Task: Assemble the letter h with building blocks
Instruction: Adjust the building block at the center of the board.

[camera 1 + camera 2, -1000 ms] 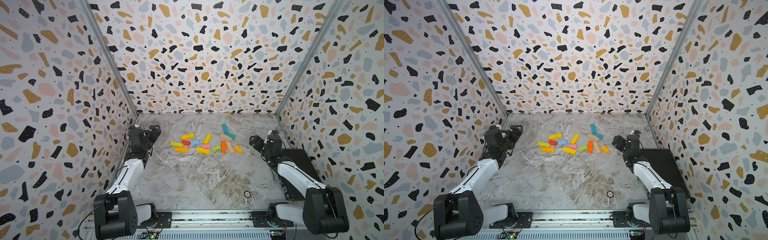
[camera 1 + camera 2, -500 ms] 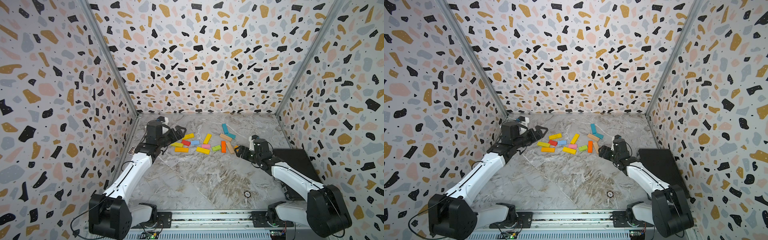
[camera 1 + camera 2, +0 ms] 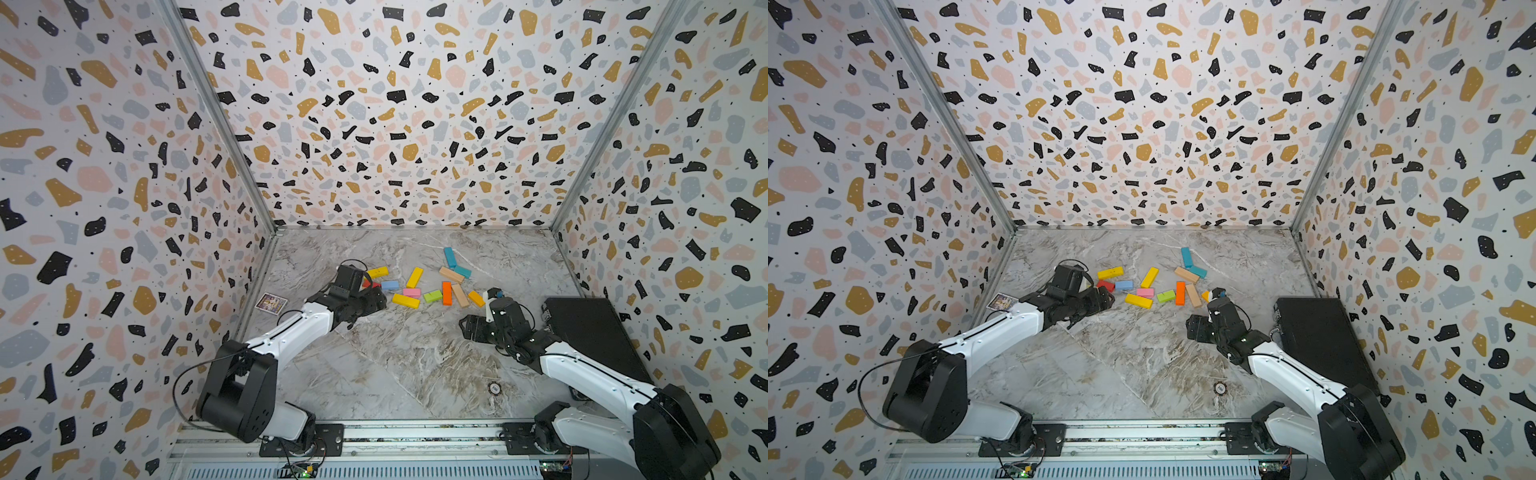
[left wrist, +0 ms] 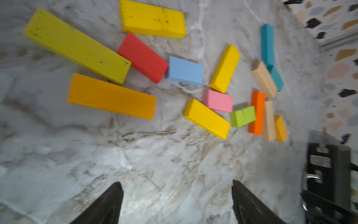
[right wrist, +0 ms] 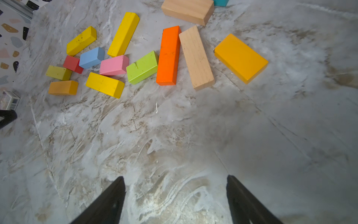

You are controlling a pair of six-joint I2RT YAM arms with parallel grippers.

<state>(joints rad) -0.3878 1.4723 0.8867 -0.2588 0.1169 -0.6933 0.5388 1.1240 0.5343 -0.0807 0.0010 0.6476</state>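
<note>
Both arms have swung in from the side edges of the desk (image 3: 395,365); I see my left gripper (image 4: 175,182) and right gripper (image 5: 175,176) gaping, empty, near the building blocks (image 3: 406,300).

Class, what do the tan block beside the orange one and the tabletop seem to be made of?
Tan block beside the orange block: likely unpainted wood, matte; grain lines show. Tabletop: marble-patterned, grey-brown veins, faint sheen; stone or printed sheet, cannot tell.

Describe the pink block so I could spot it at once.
On the marble table, coloured blocks lie scattered toward the back wall. Near the scatter's middle sits the pink block, short, with a light blue block, a green block and a long yellow bar around it. It is the only pink piece.
</note>
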